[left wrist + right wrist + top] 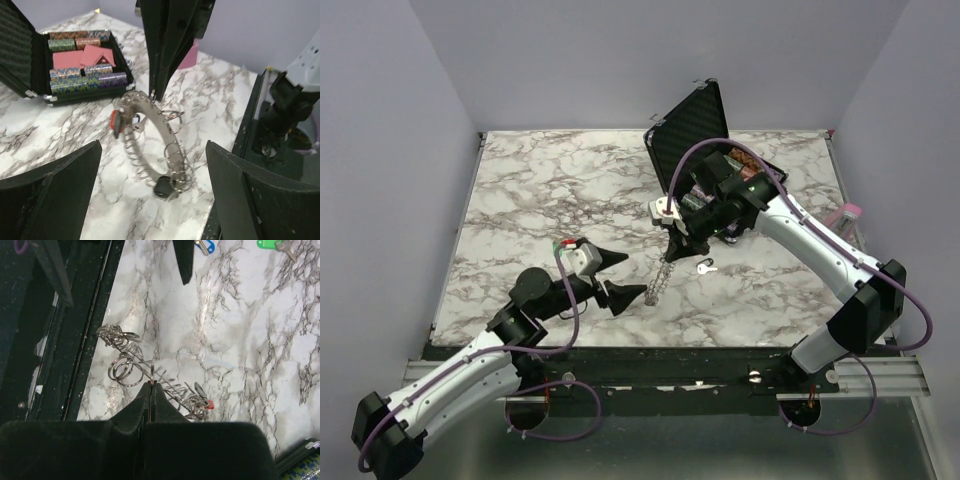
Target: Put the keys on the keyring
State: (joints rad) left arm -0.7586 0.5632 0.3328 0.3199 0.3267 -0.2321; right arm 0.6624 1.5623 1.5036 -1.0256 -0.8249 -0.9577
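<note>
Top external view shows the right gripper (670, 248) pressed together on the upper end of the keyring (659, 279), which hangs well above the marble table (540, 190). A plain silver key (706, 266) lies just beside it, and the left gripper (631, 275) hovers spread wide near its lower end. Left wrist view: the keyring is a limp, curved string of thin wire loops, with a red-headed key (115, 123) and a black-headed key (162, 186) seemingly hung among them. Right wrist view confirms the pinch on one single loop. It looks light, floppy and slippery, best steadied at the free lower end. The flat key wants gripping by its head.
</note>
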